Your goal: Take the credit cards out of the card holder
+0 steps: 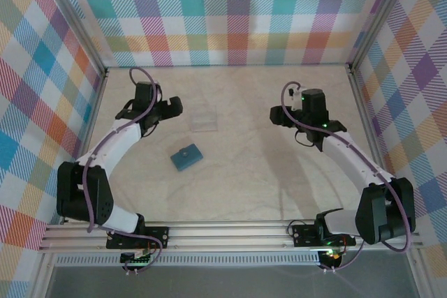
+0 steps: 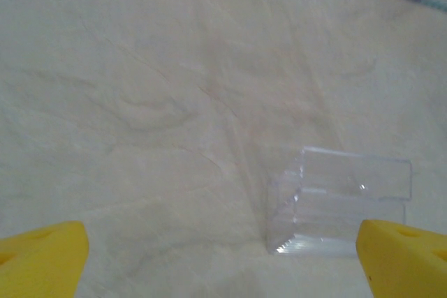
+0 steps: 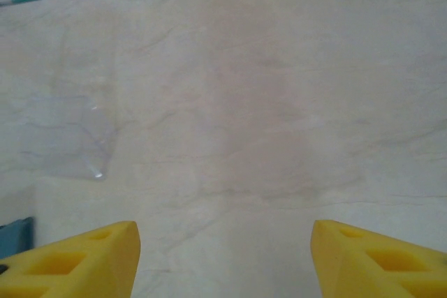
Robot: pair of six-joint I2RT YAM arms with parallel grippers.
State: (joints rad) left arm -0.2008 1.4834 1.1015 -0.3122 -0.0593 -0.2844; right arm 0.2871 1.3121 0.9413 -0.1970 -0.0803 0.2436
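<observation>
- The small teal-blue rectangular folding card holder (image 1: 186, 157) lies on the pale surface (image 1: 251, 172), its long axis running roughly eight-to-two o'clock.
- The left jaws, spread wide and empty, are nearer, with the holder at their five o'clock.
- The right jaws are also spread and empty, with the holder at eight o'clock.

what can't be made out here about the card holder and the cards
- Inside of the card holder: top view, too small, and its top face hides whatever it contains, so no credit cards can be counted.
- Card holder, right wrist view: cut off by the left edge, leaving just a blue corner.
- Clear plastic rectangle: see-through; in the right wrist view it is only a faint, blurred outline.
</observation>
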